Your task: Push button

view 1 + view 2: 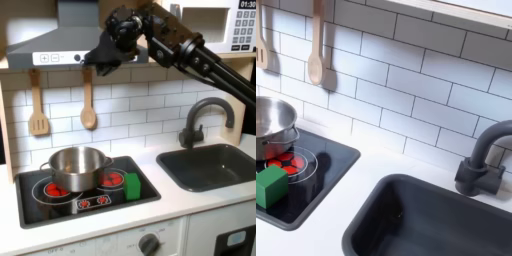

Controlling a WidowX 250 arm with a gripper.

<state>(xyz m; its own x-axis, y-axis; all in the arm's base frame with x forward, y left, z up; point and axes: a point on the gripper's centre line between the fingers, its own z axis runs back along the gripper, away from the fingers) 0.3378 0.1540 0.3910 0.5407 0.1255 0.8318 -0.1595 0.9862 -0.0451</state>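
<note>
The gripper (100,57), finger state indeterminate, is at the hood's (55,45) lower edge; its buttons (62,58) lie directly left in the first exterior view.

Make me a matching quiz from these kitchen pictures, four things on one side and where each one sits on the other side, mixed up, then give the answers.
Things:
1. steel pot
2. green block
3. wooden spoon
4. pincer

Places:
A. hanging on the tiled wall
B. up at the range hood
C. on a red burner at the first exterior view's left
D. on the cooktop, at the pot's right in the first exterior view

Pairs: 1-C, 2-D, 3-A, 4-B
</note>
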